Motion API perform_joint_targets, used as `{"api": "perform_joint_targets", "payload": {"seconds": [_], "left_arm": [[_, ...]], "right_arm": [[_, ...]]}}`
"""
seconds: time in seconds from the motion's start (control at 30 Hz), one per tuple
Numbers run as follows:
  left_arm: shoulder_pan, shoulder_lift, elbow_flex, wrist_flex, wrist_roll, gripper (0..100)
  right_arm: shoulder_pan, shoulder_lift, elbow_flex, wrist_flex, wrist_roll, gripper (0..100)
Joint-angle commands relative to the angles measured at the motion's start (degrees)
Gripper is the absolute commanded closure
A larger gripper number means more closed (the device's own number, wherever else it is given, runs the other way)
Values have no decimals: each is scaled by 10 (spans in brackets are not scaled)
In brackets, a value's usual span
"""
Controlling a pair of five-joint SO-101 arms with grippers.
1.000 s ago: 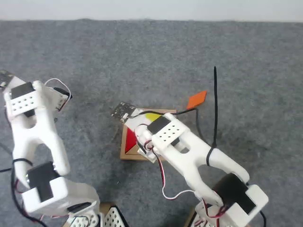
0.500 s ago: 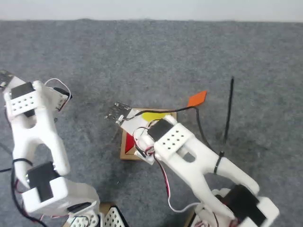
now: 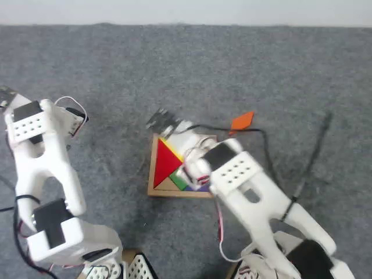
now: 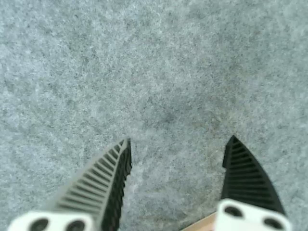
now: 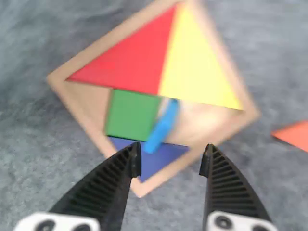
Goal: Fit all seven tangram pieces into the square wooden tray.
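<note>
The square wooden tray (image 5: pixel 79 91) (image 3: pixel 156 189) holds a red triangle (image 5: pixel 130 60) (image 3: pixel 165 160), a yellow triangle (image 5: pixel 195 67), a green square (image 5: pixel 130 115) (image 3: pixel 178 181) and a dark blue piece (image 5: pixel 159 159). A light blue piece (image 5: pixel 163 126) lies askew beside the green square, seemingly tipped on edge. My right gripper (image 5: pixel 168 154) hangs open just over that corner of the tray, nothing between its fingers. An orange piece (image 3: pixel 242 121) (image 5: pixel 293 134) lies on the carpet past the tray. My left gripper (image 4: pixel 178 159) is open above bare carpet.
Grey carpet covers the table. The right arm (image 3: pixel 238 174) overhangs the right half of the tray, and a black cable (image 3: pixel 311 160) trails to its right. The left arm (image 3: pixel 40 145) stands at the left edge, well away from the tray.
The right arm has risen and turned, uncovering the red triangle and green square. Its black cable has swept rightward. The left arm has kept still.
</note>
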Motion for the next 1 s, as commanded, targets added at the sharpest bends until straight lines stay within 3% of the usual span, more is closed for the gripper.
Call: {"api": "perform_joint_targets", "payload": {"seconds": [0.0, 0.13, 0.37, 0.57, 0.77, 0.97], "left_arm": [[3, -4, -4, -9, 4, 706], [3, -4, -3, -9, 4, 706], [3, -4, -3, -9, 4, 706], [3, -4, -3, -9, 4, 706], [5, -4, -2, -8, 4, 706], [5, -4, -2, -8, 4, 706]], "right_arm": [[15, -23, 0, -36, 5, 790], [19, 15, 7, -66, 8, 801], [21, 25, -2, -63, 10, 992], [46, 29, -1, -63, 10, 947], [-22, 32, 16, -65, 10, 743], [-28, 39, 31, -87, 4, 808]]}}
